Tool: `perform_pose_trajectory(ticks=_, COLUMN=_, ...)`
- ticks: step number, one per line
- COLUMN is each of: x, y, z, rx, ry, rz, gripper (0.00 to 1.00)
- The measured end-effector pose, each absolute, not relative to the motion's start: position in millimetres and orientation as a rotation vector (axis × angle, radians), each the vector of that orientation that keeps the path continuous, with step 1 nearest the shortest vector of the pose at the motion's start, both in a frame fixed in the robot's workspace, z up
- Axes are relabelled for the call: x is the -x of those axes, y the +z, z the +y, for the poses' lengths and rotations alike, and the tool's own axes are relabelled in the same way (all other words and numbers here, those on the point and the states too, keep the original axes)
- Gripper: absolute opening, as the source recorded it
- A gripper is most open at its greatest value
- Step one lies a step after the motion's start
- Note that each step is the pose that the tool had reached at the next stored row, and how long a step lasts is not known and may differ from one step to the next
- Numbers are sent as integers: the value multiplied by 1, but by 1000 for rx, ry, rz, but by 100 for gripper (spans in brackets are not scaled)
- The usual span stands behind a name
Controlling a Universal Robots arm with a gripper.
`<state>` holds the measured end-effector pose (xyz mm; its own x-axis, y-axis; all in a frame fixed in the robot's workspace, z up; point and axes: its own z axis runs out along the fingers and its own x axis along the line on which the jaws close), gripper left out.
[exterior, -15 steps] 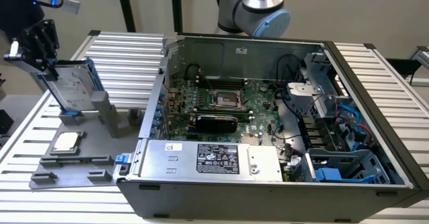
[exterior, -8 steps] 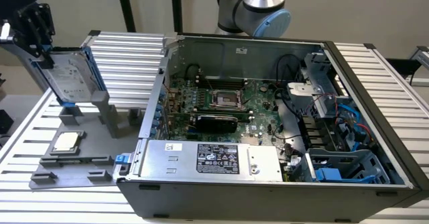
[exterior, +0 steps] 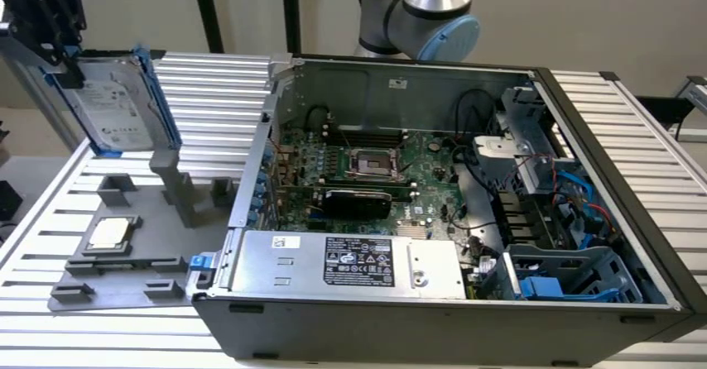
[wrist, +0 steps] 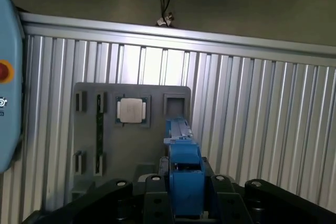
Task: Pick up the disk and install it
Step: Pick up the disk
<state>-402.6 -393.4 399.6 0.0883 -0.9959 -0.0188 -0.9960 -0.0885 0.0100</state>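
The ribbed table [exterior: 651,112] carries the open computer case [exterior: 331,328] and, to the exterior view's left of it, a grey holder tray [exterior: 116,285]. My end effector [exterior: 66,64] hangs above that tray, pinching the disk [exterior: 116,108] by its blue carrier frame. The disk is upright in the air, well apart from the case. To do this carry well, I judge I should hold the disk square, allow no swing, and pass well above the case wall. The silver power supply [exterior: 343,261] bears a black label with white print, and the disk a white label; both are, I think, too fine to read. A small square chip [exterior: 111,232] lies in the tray.
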Motion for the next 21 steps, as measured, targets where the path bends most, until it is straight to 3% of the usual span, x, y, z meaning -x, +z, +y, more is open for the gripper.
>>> perform_pose_trajectory(ticks=15, x=336, y=467, z=-398, rx=2313, ry=50, rz=2117, gripper=33)
perform_pose_trajectory(ticks=21, x=308, y=474, z=-405, rx=2313, ry=55, rz=2117, gripper=33)
